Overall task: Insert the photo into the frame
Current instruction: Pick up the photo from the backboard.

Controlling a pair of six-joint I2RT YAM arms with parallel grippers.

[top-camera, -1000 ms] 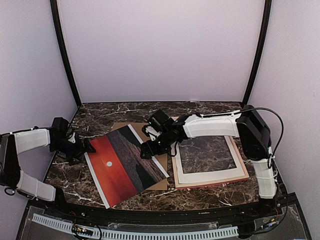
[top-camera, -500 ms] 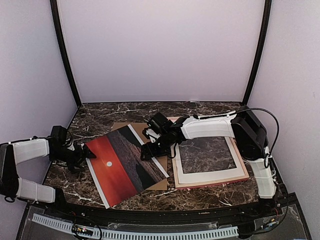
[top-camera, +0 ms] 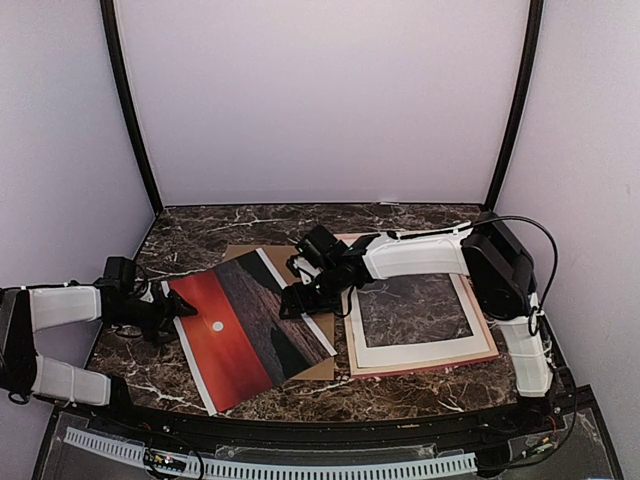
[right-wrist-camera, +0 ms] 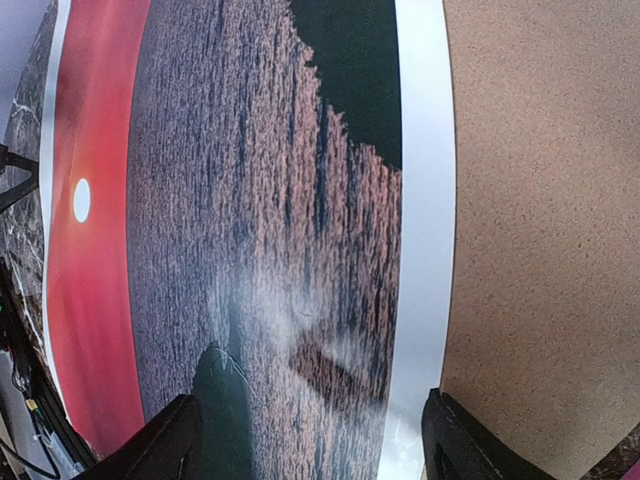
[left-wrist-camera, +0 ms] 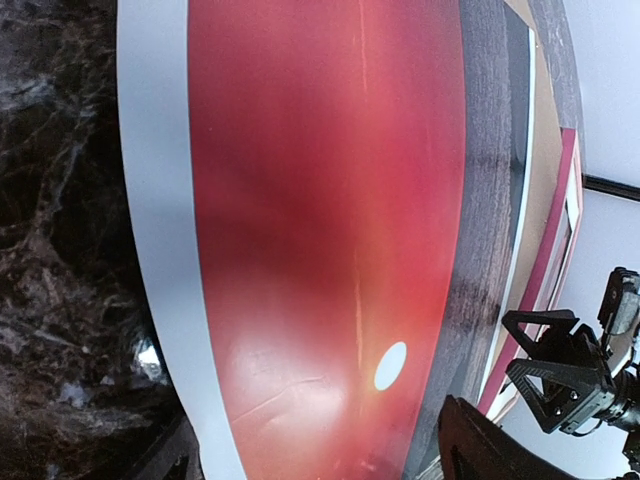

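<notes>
1. The step in hand looks like getting a hold on the photo. It lies face up between the two grippers, partly on a brown backing board.
2. The left gripper sits low with its jaws apart. The print's white border is just ahead of it, and nothing is clamped.
3. The right gripper also has its jaws apart. They straddle the opposite border, one finger over the print and one over the board.
4. The frame lies flat behind the right gripper, beneath that arm. Marble shows through its pane, so it holds no print.
5. The next move probably calls for pinching a thin edge cleanly, then carrying the sheet across and squaring it to the rails.
</notes>
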